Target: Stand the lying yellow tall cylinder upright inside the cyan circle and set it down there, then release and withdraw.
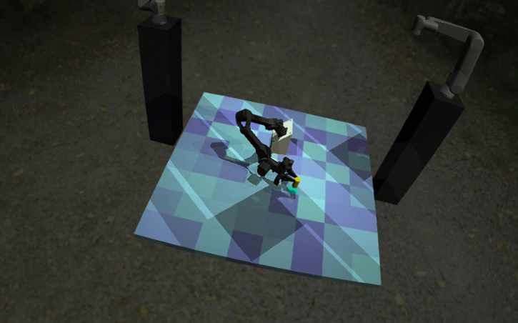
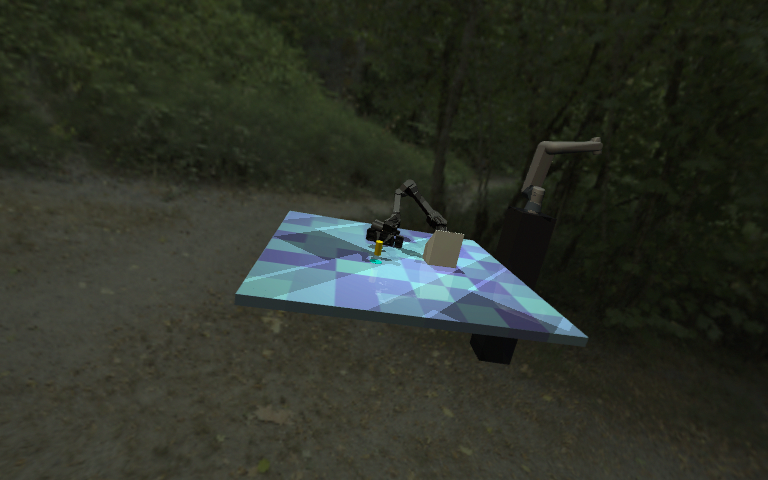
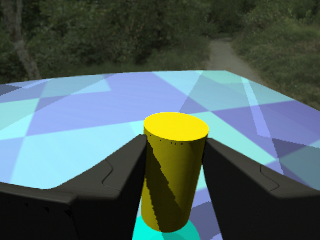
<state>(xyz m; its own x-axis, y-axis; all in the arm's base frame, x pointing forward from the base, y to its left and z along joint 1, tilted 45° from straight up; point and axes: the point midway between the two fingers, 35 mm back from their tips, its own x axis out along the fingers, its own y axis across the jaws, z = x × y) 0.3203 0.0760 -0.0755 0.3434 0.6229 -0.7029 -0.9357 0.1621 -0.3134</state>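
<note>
While the top view is showing the yellow cylinder upright at the fingers' tips, exterior is showing it hovering above the cyan circle. Wrist: fingers are clamping it, circle lying below; uprighting is looking done, lowering, releasing, withdrawing remaining.

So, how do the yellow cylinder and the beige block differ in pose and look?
The yellow cylinder is held upright above the table; the beige block rests on it. The cylinder is round and slim; the block is flat-sided and bulkier.
</note>
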